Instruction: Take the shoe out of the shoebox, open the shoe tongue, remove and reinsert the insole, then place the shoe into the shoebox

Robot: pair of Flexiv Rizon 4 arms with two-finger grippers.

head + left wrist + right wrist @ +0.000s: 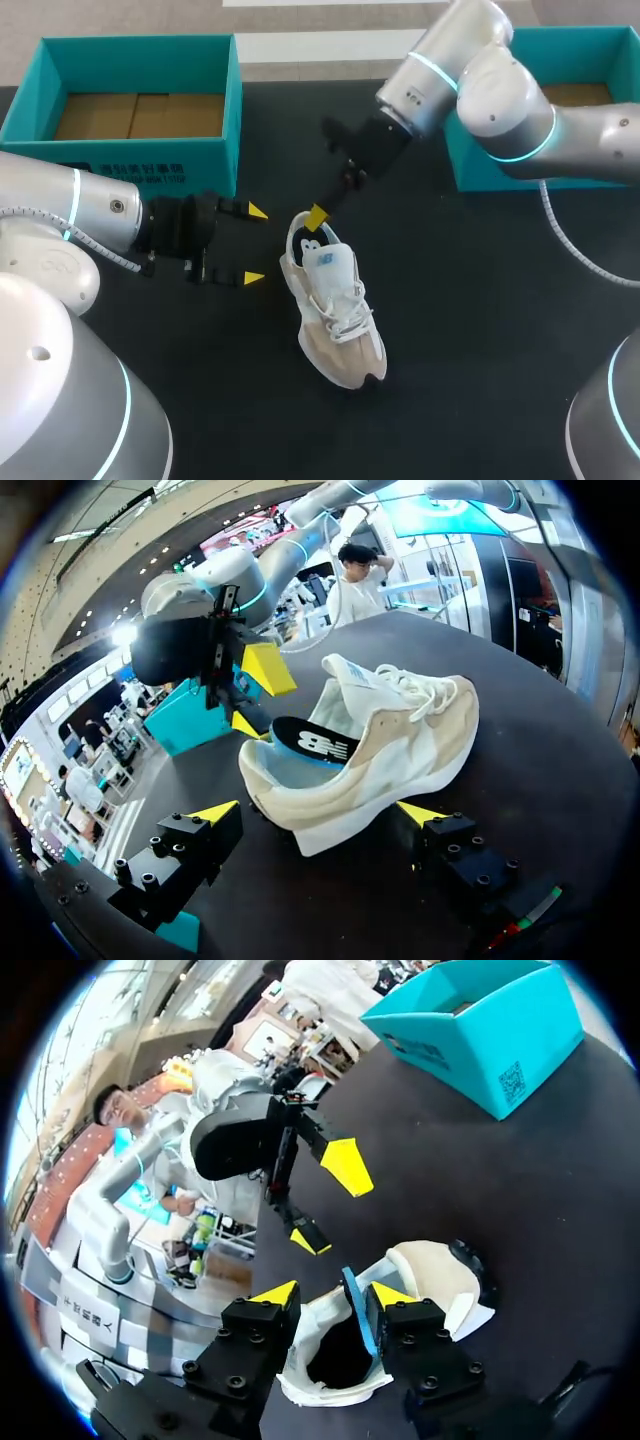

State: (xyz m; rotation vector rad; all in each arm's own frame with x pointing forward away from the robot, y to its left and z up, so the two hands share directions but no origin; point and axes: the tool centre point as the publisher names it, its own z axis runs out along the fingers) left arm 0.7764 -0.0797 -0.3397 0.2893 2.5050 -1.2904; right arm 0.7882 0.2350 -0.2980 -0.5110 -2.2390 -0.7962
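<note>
A white and beige sneaker lies on the black table, heel toward the boxes. Its dark, blue-edged insole sticks up out of the heel opening. My right gripper hangs over that opening, open; in the right wrist view the insole's blue edge stands between its fingers, close to one and apart from the other. My left gripper is open beside the shoe's heel, and the shoe lies just ahead of its spread fingers. A teal shoebox stands at the back left.
A second teal box sits at the back right, partly behind my right arm. Bare black table surrounds the shoe toward the front and right.
</note>
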